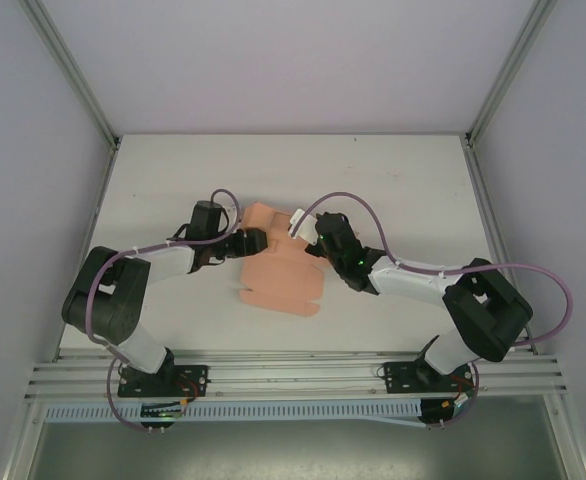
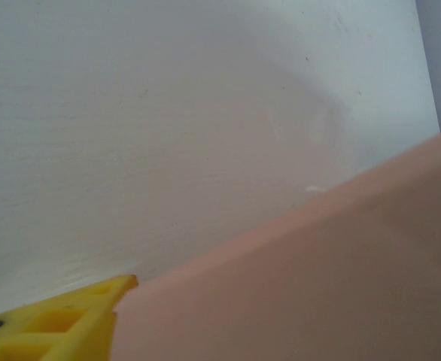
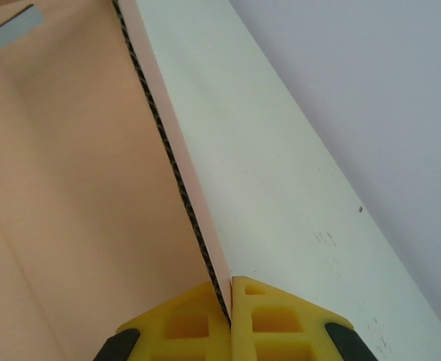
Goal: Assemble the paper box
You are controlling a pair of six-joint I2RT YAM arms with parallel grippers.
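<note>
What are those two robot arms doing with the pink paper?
They're working on a pink paper box on the white table. The right gripper is pinched shut on one edge of the card. The left gripper is close against the card's other side; I can't tell if it's gripping. Most of the sheet lies flat, so it isn't a box yet.

Nothing I can read anywhere on my rig here, guys. No text, labels, brands or numbers that I can make out, and the paper box (image 1: 278, 275) is just plain pink card wherever I can see it.
</note>
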